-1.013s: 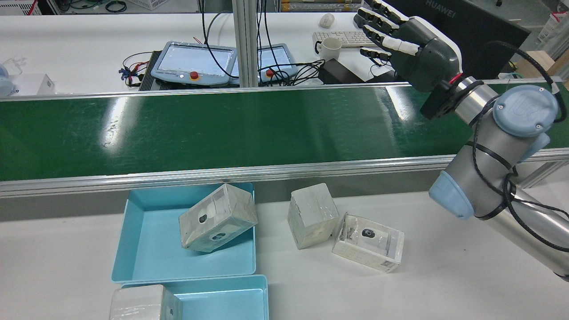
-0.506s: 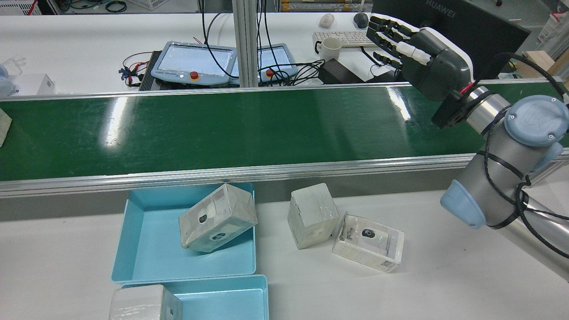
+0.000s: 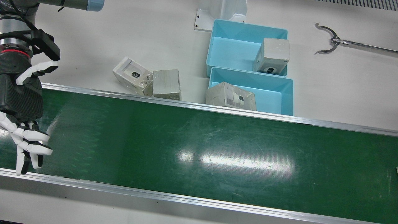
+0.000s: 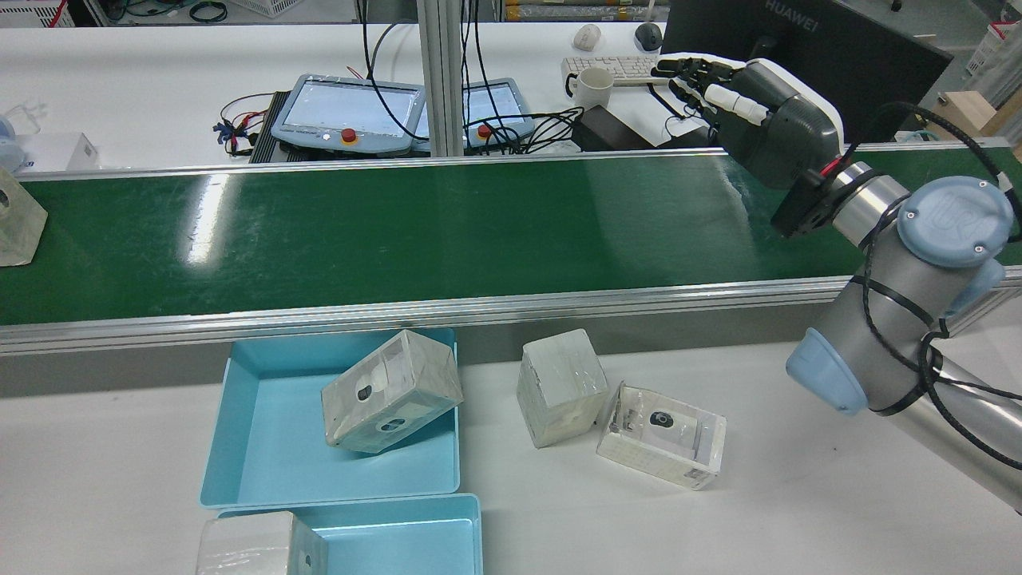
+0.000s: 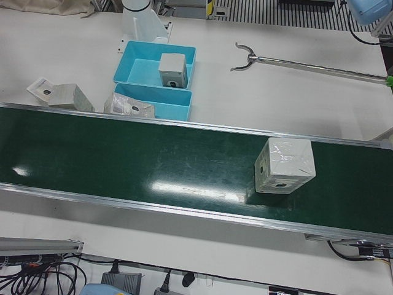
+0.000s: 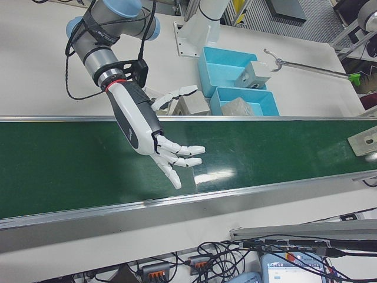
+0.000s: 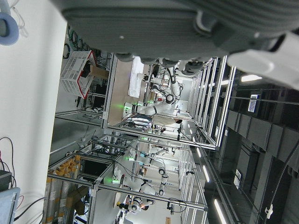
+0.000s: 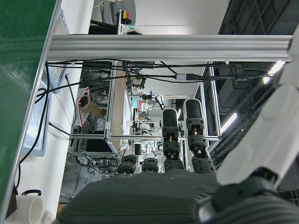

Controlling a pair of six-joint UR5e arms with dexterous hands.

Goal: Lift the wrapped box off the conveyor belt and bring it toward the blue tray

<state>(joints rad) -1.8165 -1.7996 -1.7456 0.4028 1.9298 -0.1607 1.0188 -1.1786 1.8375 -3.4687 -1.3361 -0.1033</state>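
Note:
The wrapped box (image 5: pixel 284 166), pale grey with clear film, sits upright on the green conveyor belt (image 5: pixel 153 160). In the rear view it is half in frame at the belt's far left (image 4: pixel 16 216). It shows at the right edge of the right-front view (image 6: pixel 365 141). My right hand (image 4: pixel 766 104) hovers open, fingers spread, over the belt's other end, far from the box; it also shows in the right-front view (image 6: pixel 150 132) and the front view (image 3: pixel 21 102). Two blue trays (image 4: pixel 263 447) stand beside the belt. The left hand view shows part of my left hand's palm (image 7: pixel 149 23) and mostly the lab beyond.
One wrapped box (image 4: pixel 391 391) leans inside the tray nearest the belt, another (image 4: pixel 259 547) sits in the second tray (image 4: pixel 399 535). Two more boxes (image 4: pixel 559 387) (image 4: pixel 663 435) lie on the white table. A metal hook tool (image 3: pixel 329 40) lies beyond the trays. Teach pendants and cables sit past the belt.
The wrapped box has ridden into the rear view at the belt's left end. My right hand has tipped its fingers down and drawn slightly right.

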